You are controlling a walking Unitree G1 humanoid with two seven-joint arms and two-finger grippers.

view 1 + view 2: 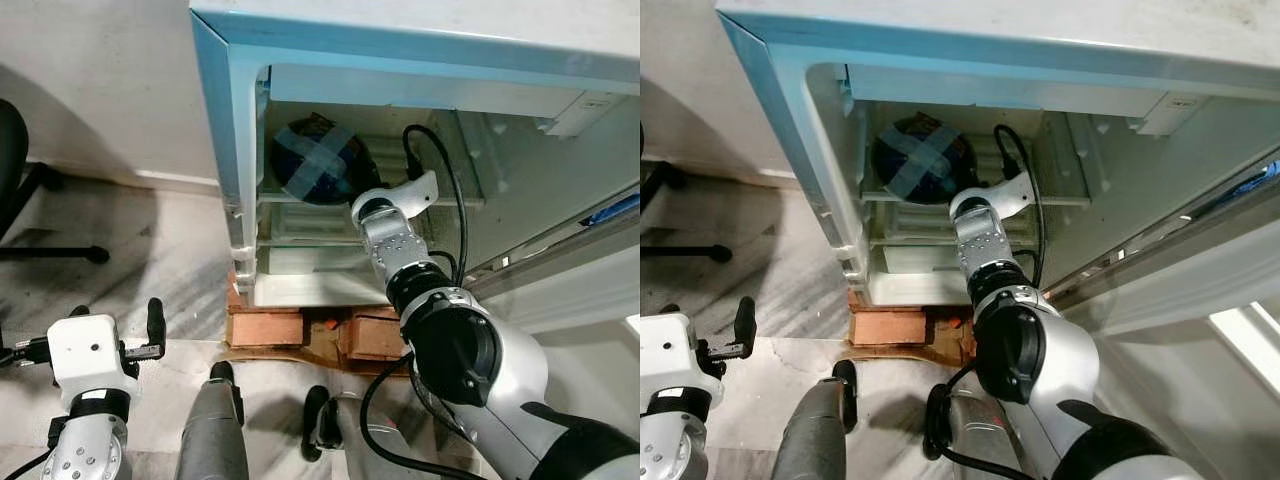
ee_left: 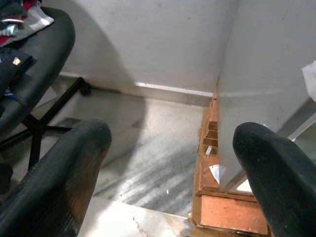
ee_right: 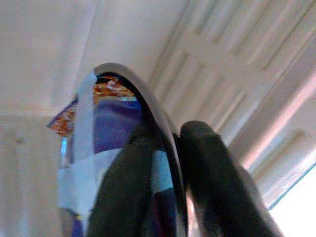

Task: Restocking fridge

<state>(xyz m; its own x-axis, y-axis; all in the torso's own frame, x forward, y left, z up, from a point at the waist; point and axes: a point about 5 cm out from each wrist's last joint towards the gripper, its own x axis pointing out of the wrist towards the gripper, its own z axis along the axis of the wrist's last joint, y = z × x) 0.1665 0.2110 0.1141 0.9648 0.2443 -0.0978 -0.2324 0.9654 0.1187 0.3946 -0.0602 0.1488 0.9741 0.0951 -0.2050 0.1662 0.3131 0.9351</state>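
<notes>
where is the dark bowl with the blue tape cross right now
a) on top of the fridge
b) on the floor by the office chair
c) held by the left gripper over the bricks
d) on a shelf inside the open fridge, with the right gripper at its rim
d: the taped bowl sits on a fridge shelf, and the right wrist view shows the right gripper with its jaws closed over the bowl's rim.

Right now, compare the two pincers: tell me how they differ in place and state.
The right pincer is reached into the open fridge, shut on the rim of a dark bowl taped with a pale cross. The left pincer hangs low outside the fridge, above the floor, open and holding nothing. Both have two long black fingers.
</notes>
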